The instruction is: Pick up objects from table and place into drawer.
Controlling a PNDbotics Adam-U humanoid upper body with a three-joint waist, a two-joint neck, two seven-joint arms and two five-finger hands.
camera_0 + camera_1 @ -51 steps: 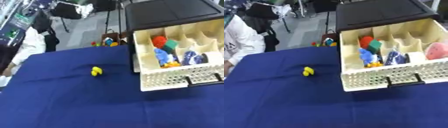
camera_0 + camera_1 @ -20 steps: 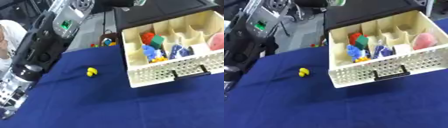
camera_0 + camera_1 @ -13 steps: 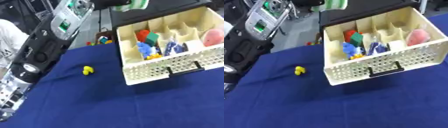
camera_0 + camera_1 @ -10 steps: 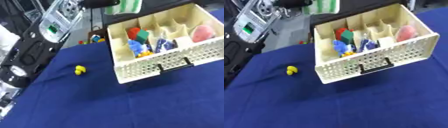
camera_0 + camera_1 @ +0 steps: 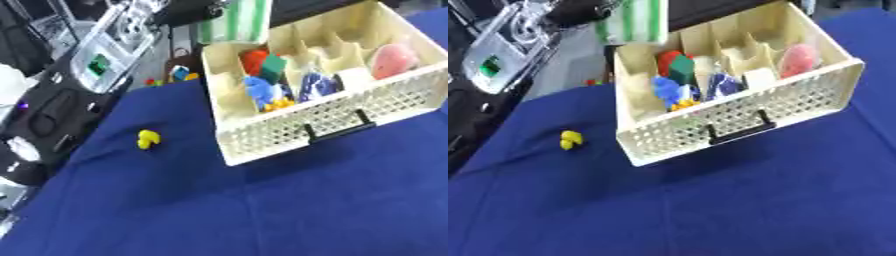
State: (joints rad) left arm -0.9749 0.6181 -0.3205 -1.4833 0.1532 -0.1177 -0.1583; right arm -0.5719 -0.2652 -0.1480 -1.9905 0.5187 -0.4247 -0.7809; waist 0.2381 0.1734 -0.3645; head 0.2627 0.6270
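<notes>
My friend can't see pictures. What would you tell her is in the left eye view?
The robot's left hand holds a green-and-white striped thing above the back left corner of an open cream drawer. The drawer's compartments already hold red, green, blue and pink things. A small yellow toy lies alone on the blue table to the drawer's left.

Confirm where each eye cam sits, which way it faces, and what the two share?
Left eye view: head camera, angled down at the blue table; robot's left arm along the left edge.
Right eye view: same head, set slightly right, same downward angle; left hand holds a green-striped object over the drawer.
Shared: drawer, yellow toy, table.
</notes>
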